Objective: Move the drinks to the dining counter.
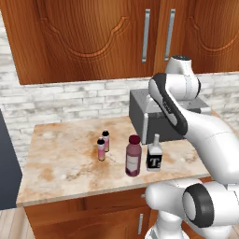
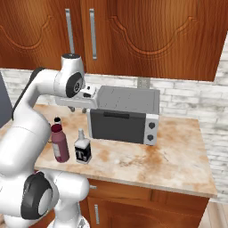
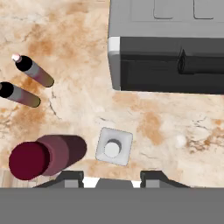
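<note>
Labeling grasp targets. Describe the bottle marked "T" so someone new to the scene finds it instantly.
Start at the grey toaster oven on the marble counter under the wooden cabinets. Just in front of its left corner stands a short square black bottle with a clear neck. It sits right of the taller round maroon bottle, and unlike the two tiny pink bottles further left, carries a white "T".

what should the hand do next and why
Probably descend straight onto the black bottle marked T, jaws apart enough to straddle its neck. The hand sits high above the counter with that bottle's white cap nearly centred between its fingertips in the hand view. All four drinks stand ungrasped; the maroon bottle is close beside, so it should drop vertically.
</note>
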